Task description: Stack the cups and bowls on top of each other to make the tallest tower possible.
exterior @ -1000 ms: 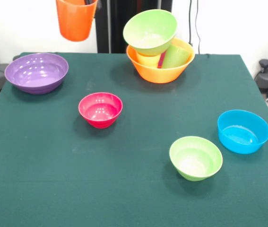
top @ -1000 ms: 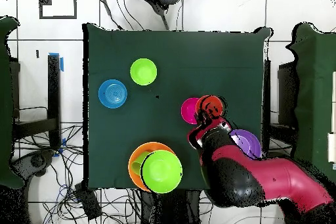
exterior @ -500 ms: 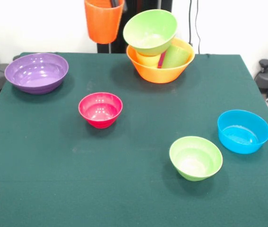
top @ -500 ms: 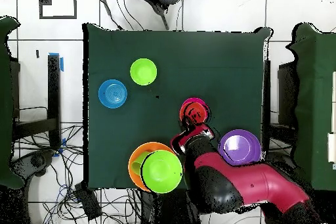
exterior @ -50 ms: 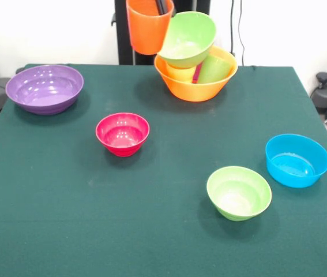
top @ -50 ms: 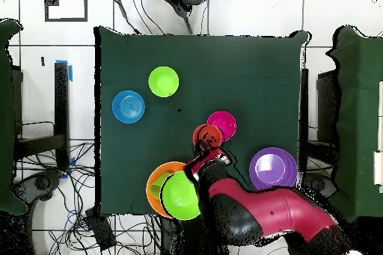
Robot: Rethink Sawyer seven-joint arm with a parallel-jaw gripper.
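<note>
My gripper (exterior @ -50 ms: 161, 6) is shut on the orange-red cup (exterior @ -50 ms: 149, 26), with one finger inside the cup's rim, and holds it upright high above the table. The cup hangs a short way from the left rim of the large light-green bowl (exterior @ -50 ms: 186, 36). That bowl sits tilted on a yellow cup (exterior @ -50 ms: 180, 73) and a light-green cup (exterior @ -50 ms: 214, 69), which stand inside the large orange bowl (exterior @ -50 ms: 195, 86). In the overhead view the orange-red cup (top @ -50 ms: 207, 137) shows at the tip of the gripper (top @ -50 ms: 212, 155), overlapping the edge of the small pink-red bowl.
Loose on the green cloth are the wide purple bowl (exterior @ -50 ms: 45, 88), the small pink-red bowl (exterior @ -50 ms: 123, 134), the small light-green bowl (exterior @ -50 ms: 238, 192) and the blue bowl (exterior @ -50 ms: 297, 160). The red arm (top @ -50 ms: 262, 214) reaches in over the table edge near the purple bowl (top @ -50 ms: 273, 168).
The gripper has carried the orange-red cup sideways through the air, from above the purple bowl's side towards the tilted green bowl on the pile. The bowls have not moved.
</note>
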